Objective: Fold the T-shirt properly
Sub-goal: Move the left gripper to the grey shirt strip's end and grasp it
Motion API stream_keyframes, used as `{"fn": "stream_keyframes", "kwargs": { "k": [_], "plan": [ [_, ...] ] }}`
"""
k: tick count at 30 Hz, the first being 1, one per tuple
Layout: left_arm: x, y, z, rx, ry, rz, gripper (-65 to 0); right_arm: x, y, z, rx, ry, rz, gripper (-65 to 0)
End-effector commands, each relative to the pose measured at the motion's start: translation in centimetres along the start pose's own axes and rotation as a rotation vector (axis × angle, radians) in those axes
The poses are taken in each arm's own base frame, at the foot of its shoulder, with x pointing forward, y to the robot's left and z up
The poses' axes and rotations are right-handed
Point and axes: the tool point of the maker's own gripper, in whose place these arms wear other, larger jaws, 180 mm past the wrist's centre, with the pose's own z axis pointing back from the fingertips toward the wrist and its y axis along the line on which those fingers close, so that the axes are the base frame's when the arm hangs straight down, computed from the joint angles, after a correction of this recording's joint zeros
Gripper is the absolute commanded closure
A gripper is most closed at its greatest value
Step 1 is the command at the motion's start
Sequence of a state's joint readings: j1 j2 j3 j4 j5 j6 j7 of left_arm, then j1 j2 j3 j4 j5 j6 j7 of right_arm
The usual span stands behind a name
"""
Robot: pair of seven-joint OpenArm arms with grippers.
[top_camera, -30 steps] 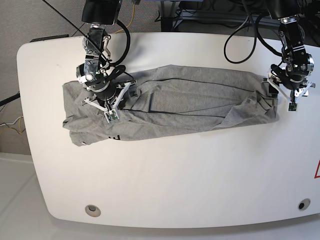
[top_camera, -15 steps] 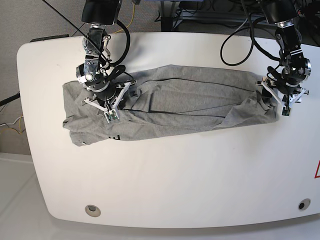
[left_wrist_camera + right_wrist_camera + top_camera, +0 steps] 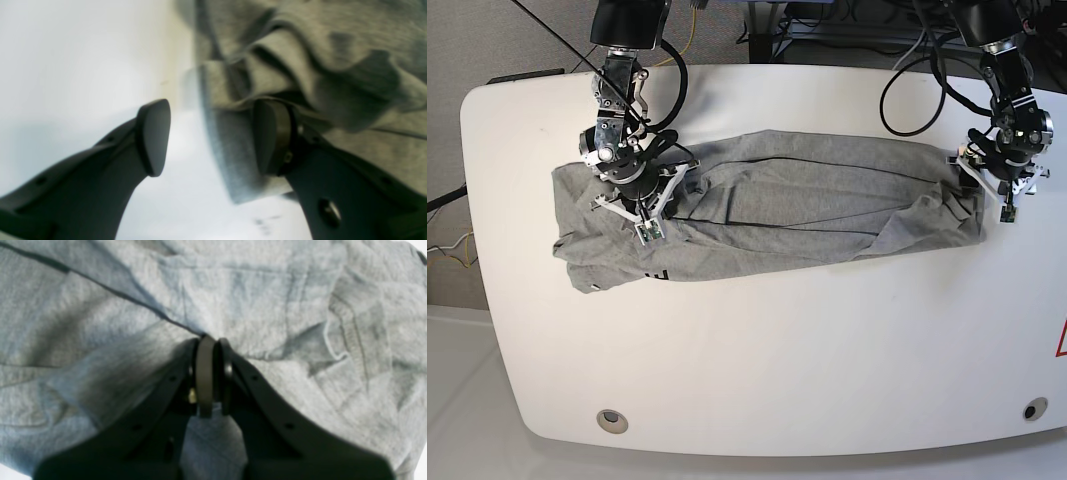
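Observation:
The grey T-shirt (image 3: pixel 807 205) lies as a long crumpled band across the white table (image 3: pixel 777 340). My right gripper (image 3: pixel 649 203) stands over its left part, and in the right wrist view it (image 3: pixel 210 341) is shut on a pinch of the T-shirt (image 3: pixel 273 306), with creases running to the tips. At the cloth's right end my left gripper (image 3: pixel 979 178) is open. In the left wrist view one fingertip (image 3: pixel 153 133) is over bare table and the other hovers above the T-shirt (image 3: pixel 300 66); a blurred hem hangs between them.
Black cables (image 3: pixel 917 90) loop behind both arms at the table's back edge. Two round holes (image 3: pixel 612 420) sit near the front edge. A red triangle mark (image 3: pixel 1061 340) shows at the right edge. Bare table lies in front of the shirt.
My left gripper has barely moved at the shirt's right end, staying open. The right arm and the cloth under it have not moved.

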State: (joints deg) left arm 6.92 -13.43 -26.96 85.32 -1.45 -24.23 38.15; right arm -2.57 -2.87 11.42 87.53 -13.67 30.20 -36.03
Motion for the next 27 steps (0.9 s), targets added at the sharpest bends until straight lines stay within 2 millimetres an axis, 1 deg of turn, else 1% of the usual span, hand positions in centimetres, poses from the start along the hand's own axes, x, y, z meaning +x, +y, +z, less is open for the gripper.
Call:
{"fn": "stream_keyframes", "kwargs": {
  "k": [1,7,9,11,14,18,22,23,27],
  "plan": [
    [1.0,1.2,0.3,0.025,-0.028,0.000,-37.4,-4.0,1.0,-0.1,0.032,0.167,0.025,0.0],
    [1.0,1.4,0.4,0.030,-0.029,0.006,-37.4,-4.0,1.1,-0.1,0.034,0.166,0.028,0.0],
    [0.9,1.8,0.5,0.039,-0.030,0.016,-37.4,-4.0,1.1,-0.1,0.034,0.166,0.028,0.0],
    [0.9,1.8,0.5,0.035,-0.030,0.018,-37.4,-4.0,1.1,-0.1,0.034,0.166,0.028,0.0],
    [0.6,1.2,0.3,0.003,-0.022,0.006,-37.4,-4.0,1.0,-0.1,0.032,0.167,0.025,0.0],
    [1.6,0.7,-0.1,-0.040,-0.044,0.020,-37.4,-4.1,1.1,-0.1,0.032,0.168,0.025,0.0],
    [1.9,2.1,0.3,-0.028,-0.060,0.073,-37.4,-4.1,1.1,-0.1,0.033,0.168,0.026,0.0],
    [1.9,2.2,0.4,-0.031,-0.059,0.078,-37.4,-4.1,1.1,-0.1,0.034,0.169,0.026,0.0],
    [2.9,2.6,0.7,-0.058,-0.079,0.096,-37.4,-4.4,0.8,0.0,0.029,0.175,0.035,0.0]
  ]
}}
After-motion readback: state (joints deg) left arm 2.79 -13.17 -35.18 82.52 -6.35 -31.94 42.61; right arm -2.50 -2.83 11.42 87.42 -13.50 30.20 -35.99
